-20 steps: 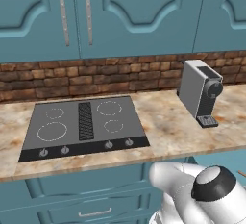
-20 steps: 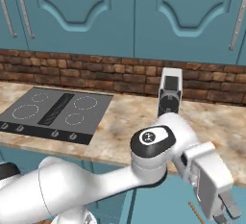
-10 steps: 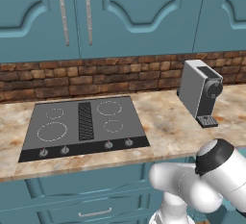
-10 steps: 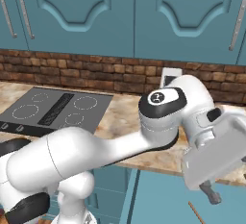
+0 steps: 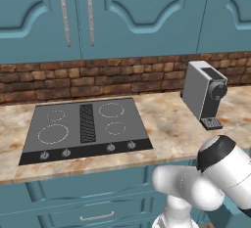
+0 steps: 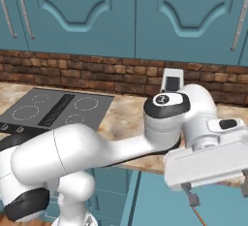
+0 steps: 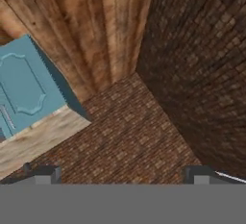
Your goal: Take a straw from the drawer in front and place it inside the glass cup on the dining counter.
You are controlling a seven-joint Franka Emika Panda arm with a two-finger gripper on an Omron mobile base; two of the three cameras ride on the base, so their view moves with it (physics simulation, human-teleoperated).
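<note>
Low down by the cabinets, the straw (image 6: pixel 197 216) shows as a very thin tan-orange stick. Only a short stretch of it is in sight, slanting down and to the right until the bottom edge of the right base view cuts it off, so what it rests on cannot be told. Under the cooktop counter a teal drawer (image 5: pixel 68 216) sits shut, flush with its neighbours, a small silver bar handle on its front.

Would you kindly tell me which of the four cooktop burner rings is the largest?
The front-left ring on the cooktop, nearest the knobs on the side away from the coffee machine; its circle is clearly wider than the other three.
</note>
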